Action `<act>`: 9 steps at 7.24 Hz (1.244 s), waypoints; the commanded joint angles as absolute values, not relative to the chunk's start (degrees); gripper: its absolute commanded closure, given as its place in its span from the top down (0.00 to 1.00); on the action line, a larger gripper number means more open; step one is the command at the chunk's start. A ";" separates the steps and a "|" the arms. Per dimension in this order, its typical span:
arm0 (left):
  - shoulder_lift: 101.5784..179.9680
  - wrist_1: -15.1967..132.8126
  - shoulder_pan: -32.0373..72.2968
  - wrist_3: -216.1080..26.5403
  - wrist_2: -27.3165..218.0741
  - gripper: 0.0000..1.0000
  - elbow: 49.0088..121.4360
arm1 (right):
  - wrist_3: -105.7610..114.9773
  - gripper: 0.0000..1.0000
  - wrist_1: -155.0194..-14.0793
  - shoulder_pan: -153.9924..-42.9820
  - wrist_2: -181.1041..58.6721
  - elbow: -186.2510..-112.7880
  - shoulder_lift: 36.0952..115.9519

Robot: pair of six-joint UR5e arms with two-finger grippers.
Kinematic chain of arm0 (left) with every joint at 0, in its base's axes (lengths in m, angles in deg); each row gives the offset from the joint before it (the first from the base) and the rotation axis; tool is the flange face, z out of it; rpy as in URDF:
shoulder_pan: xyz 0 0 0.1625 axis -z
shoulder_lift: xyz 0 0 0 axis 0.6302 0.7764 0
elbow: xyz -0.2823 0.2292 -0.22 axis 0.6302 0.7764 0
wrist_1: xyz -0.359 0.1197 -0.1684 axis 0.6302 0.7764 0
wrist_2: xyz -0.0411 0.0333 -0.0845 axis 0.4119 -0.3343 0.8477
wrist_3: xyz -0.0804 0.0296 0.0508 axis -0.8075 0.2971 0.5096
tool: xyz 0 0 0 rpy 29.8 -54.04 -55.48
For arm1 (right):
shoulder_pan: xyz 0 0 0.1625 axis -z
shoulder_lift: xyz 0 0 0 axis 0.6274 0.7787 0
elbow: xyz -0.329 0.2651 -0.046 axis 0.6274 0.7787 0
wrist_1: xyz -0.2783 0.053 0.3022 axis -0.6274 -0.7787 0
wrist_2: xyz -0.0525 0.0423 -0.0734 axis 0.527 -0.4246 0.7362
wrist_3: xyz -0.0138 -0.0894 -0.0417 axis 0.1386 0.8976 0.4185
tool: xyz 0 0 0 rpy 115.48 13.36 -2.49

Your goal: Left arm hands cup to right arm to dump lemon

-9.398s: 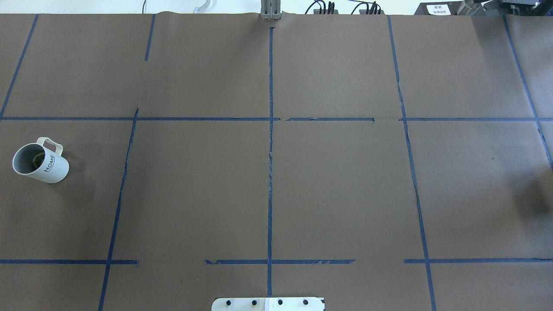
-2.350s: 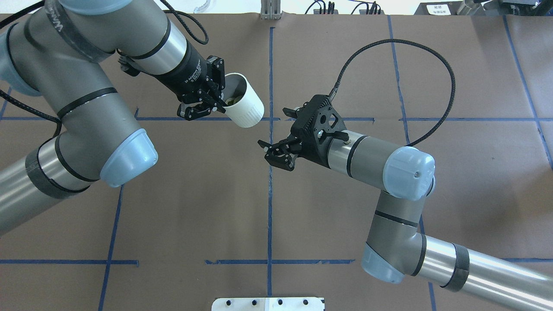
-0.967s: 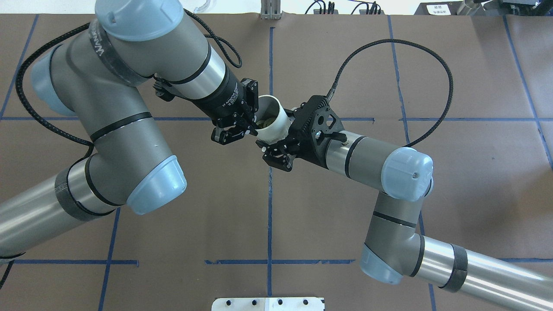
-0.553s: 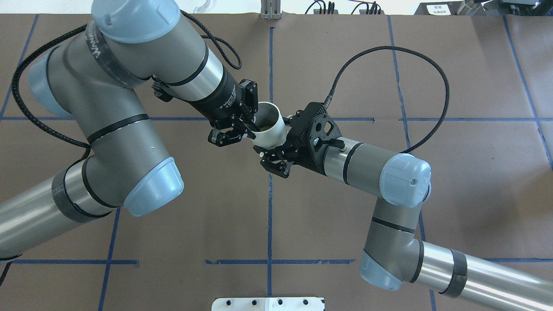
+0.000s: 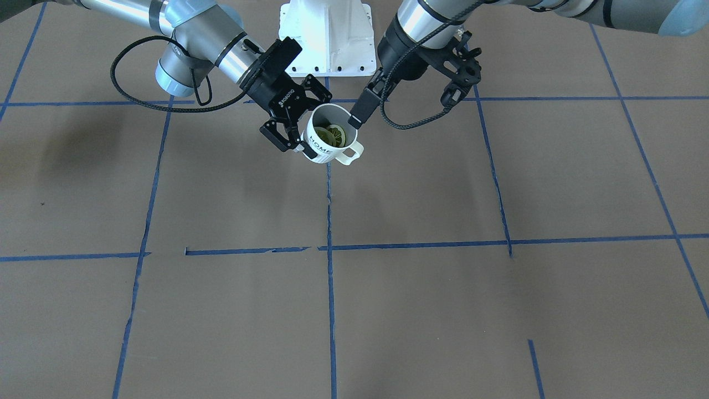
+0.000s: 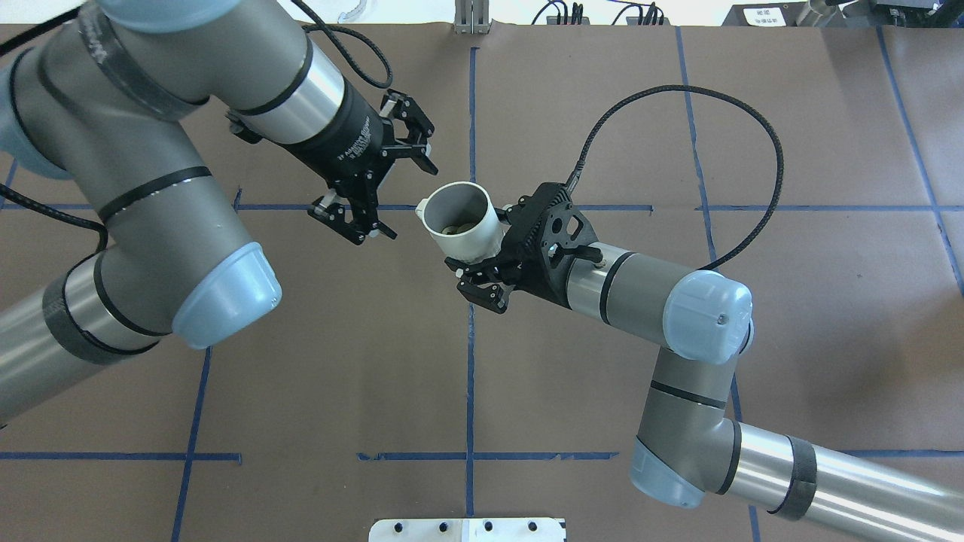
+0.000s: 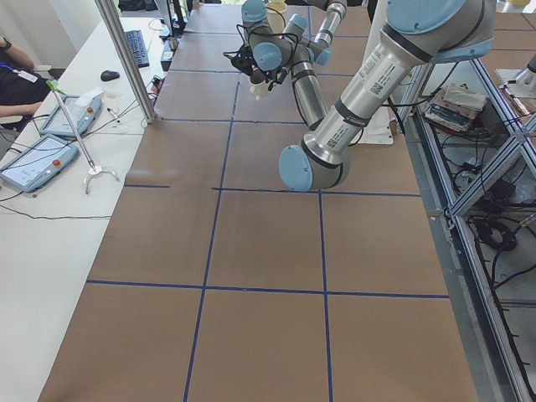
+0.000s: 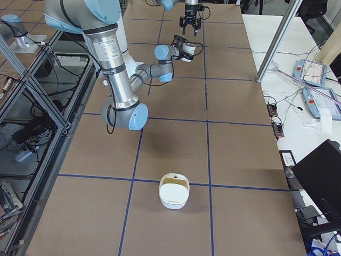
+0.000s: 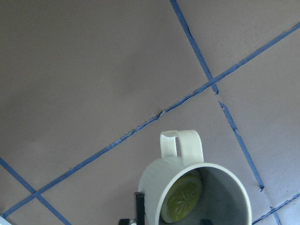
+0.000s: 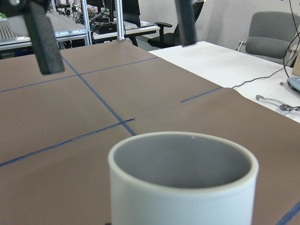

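Observation:
The white cup (image 5: 321, 151) hangs upright above the table's middle, its handle toward the left arm. Lemon (image 5: 330, 134) slices lie inside it. My right gripper (image 5: 313, 126), marked ROBOTIQ, is shut on the cup's body. In the overhead view the right gripper (image 6: 474, 242) holds the cup (image 6: 468, 242), with lemon (image 6: 459, 227) at its bottom. My left gripper (image 6: 404, 197) is wide open and empty, just left of the cup and apart from it. In the front view the left gripper (image 5: 406, 106) has one fingertip near the rim. The left wrist view looks down into the cup (image 9: 154, 187) at a lemon (image 9: 183, 199) slice.
The table (image 6: 301, 361) is brown paper with blue tape lines. A white bowl (image 8: 174, 190) stands near the table's end on the robot's right. The robot's white base (image 5: 327, 33) is at the near middle. Operators' desks with devices (image 7: 50, 134) run along the far side.
My left gripper has opened, let go of the cup's rim and drawn back to the left. The cup has stayed in the right gripper, which has hardly moved.

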State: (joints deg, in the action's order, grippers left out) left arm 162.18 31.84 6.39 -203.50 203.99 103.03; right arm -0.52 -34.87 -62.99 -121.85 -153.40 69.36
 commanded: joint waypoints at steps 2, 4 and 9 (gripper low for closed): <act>151.79 31.13 8.22 -183.40 205.69 1.00 105.35 | -1.30 0.09 -35.49 -65.12 -121.86 -153.21 69.49; 147.30 28.42 8.13 -162.61 205.77 1.00 105.87 | -7.34 0.04 -35.66 -68.90 -122.13 -153.12 72.29; 135.78 24.27 14.28 -124.62 202.69 1.00 106.58 | -17.29 0.02 -32.09 -78.48 -123.18 -163.47 95.11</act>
